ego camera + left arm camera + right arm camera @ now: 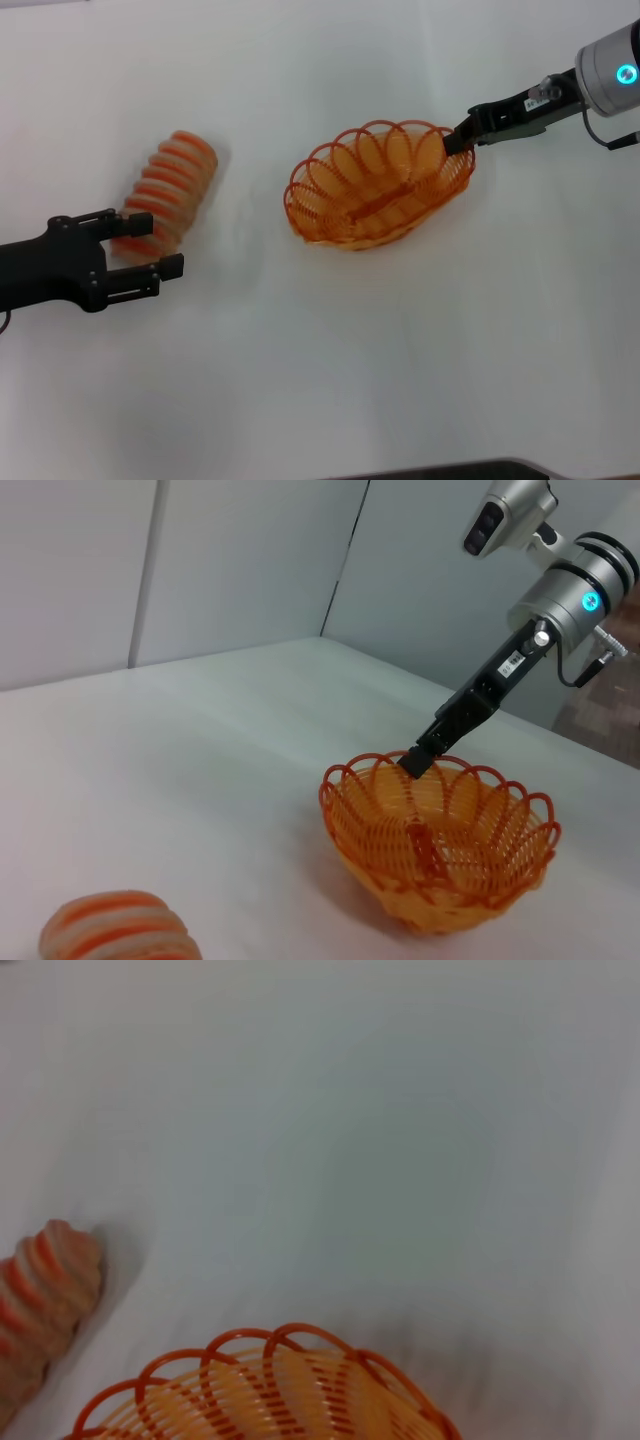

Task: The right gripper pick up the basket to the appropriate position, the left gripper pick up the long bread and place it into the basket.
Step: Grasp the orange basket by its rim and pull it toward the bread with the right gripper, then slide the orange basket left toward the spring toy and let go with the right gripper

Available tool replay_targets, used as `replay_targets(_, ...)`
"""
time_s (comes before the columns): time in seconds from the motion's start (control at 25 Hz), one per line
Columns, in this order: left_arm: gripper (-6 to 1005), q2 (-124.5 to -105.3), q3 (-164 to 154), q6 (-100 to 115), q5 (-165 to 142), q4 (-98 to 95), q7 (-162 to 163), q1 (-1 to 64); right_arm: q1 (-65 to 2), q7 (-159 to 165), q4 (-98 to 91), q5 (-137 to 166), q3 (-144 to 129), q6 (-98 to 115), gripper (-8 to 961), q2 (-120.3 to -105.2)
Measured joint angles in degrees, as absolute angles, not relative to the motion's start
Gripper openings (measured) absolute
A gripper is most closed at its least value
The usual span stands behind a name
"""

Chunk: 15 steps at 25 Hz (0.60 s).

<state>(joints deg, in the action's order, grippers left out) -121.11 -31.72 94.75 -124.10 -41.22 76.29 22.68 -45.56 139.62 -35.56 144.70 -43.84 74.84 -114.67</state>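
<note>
The long bread [167, 185] lies on the white table at the left, tan with orange ridges, and also shows in the left wrist view [120, 928] and right wrist view [38, 1300]. My left gripper [150, 246] is open at the loaf's near end, one finger over it; I cannot tell if the fingers touch it. The orange wire basket [372, 185] sits mid-table, empty. My right gripper [460, 136] is shut on its far right rim, and the left wrist view shows that gripper [418, 760] on the basket [440, 852]. The basket's scalloped rim [270, 1385] fills the right wrist view's lower part.
The white table [330, 380] stretches bare around both objects. A dark edge [470, 470] shows at the table's front. Grey wall panels [230, 570] stand behind the table in the left wrist view.
</note>
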Motion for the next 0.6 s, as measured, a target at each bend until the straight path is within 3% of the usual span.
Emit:
replay_targets(0.24, 751, -121.11, -31.7, 94.4, -124.1, -41.2, 76.3, 23.1, -45.1, 139.9, -35.7, 144.0, -41.2, 75.1, 80, -114.57)
replay_targets(0.6, 751, -121.44, -31.7, 92.6, -124.1, -41.8, 76.4, 23.4, -45.1, 140.2, -37.1, 141.8, -39.9, 71.3, 81, -117.31)
